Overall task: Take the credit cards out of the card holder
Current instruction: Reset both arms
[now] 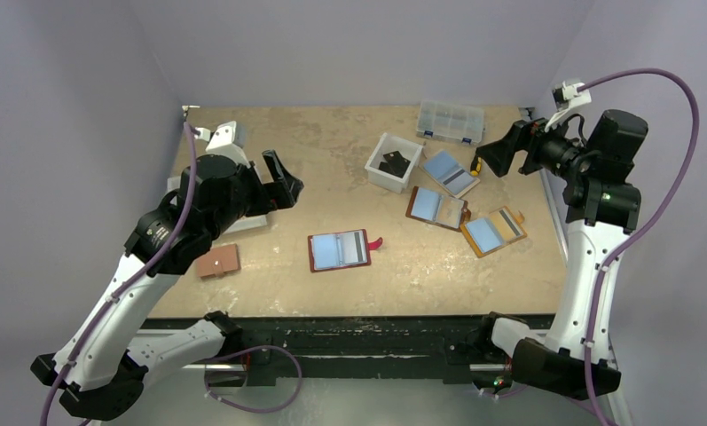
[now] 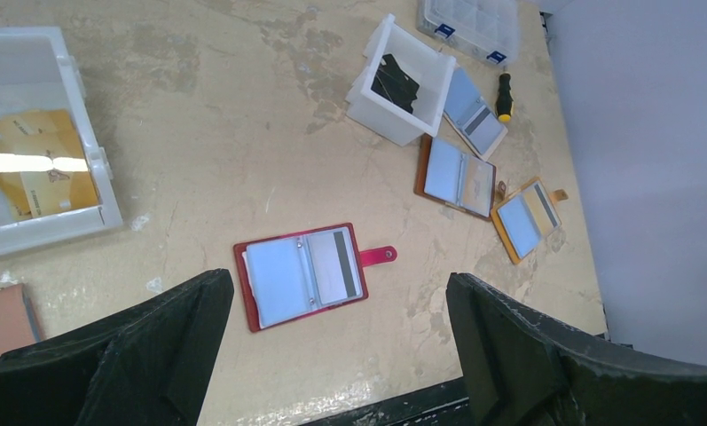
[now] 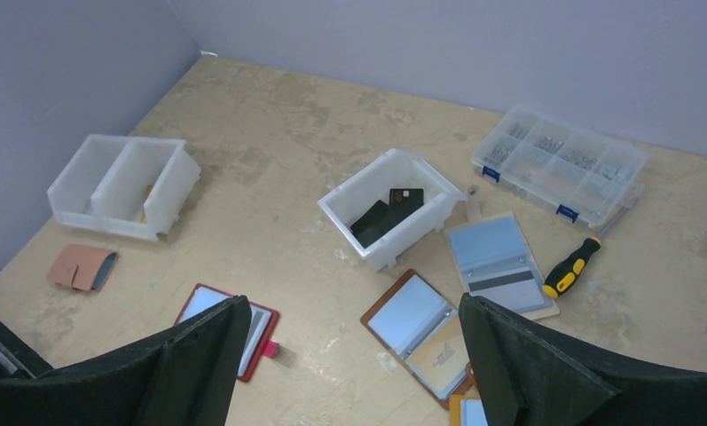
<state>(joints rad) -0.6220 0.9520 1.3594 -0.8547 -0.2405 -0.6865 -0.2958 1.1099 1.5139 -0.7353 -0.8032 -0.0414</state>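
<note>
Both pincers are spread fully wide, holding and touching nothing. Closest to the desk's (image 1: 332,133) near edge, about midway along it, the card holder (image 1: 339,250) lies open and flat, with its strap tab (image 1: 375,241) pointing right. A light blue card (image 1: 327,252) fills its left sleeve and a pale grey card (image 1: 356,248) with a dark stripe its right. Bare desk rings it. The small tan holder (image 1: 218,261) lies toward the left edge. The left pincer (image 1: 283,182) hovers over the left half and the right pincer (image 1: 496,157) by the right edge. Toward the far right corner crowd a brown holder (image 1: 436,207), an orange-tan holder (image 1: 493,231) and a white bin (image 1: 392,161).
</note>
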